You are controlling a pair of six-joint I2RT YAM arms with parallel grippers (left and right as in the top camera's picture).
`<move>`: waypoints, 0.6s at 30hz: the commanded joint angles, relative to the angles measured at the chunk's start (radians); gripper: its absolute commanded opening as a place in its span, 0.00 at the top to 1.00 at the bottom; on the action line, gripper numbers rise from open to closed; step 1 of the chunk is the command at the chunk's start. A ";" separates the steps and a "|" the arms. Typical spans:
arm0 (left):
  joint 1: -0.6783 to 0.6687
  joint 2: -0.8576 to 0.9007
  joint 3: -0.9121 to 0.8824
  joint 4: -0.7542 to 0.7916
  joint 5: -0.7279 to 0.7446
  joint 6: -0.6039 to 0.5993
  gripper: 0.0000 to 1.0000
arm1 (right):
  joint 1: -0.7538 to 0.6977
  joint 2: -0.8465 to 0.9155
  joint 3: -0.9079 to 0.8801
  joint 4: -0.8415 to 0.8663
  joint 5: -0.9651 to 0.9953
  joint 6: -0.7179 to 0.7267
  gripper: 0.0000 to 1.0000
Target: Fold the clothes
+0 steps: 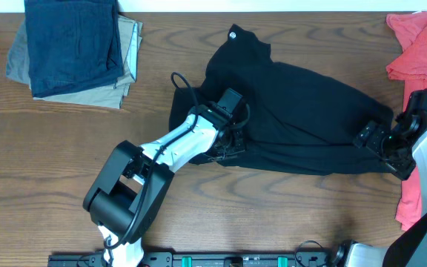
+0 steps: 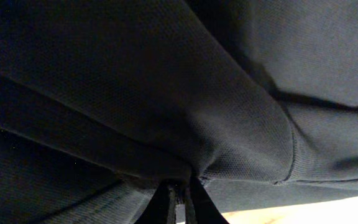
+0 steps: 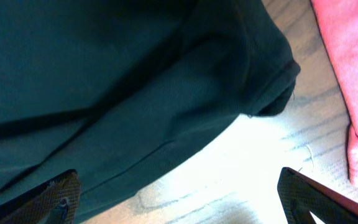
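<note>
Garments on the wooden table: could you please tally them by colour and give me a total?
Black soft-fabric shirt, spread at the centre: 1
Coral-red T-shirt, at the right edge: 1
Navy-blue folded garment, top of the stack at upper left: 1
Grey folded garment, beneath the navy one: 1
Total: 4

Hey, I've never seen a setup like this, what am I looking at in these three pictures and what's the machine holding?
These are two robot arms at a wooden table. One picture looks down from above; the other two come from cameras on each wrist. A black shirt lies spread out in the middle. The left gripper is shut, pinching a fold of that shirt. The right gripper is wide open beside the shirt's edge, holding nothing. A stack of folded navy and grey clothes sits at the far left, and a red T-shirt at the far right.
</note>
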 commanded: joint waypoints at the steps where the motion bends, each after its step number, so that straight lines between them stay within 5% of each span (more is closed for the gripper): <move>1: 0.022 -0.006 0.019 0.003 -0.014 0.042 0.94 | -0.003 -0.010 -0.007 0.010 0.000 -0.011 0.01; 18: 0.047 -0.034 0.020 0.264 -0.074 0.126 0.94 | -0.003 -0.009 -0.012 0.025 0.000 -0.011 0.01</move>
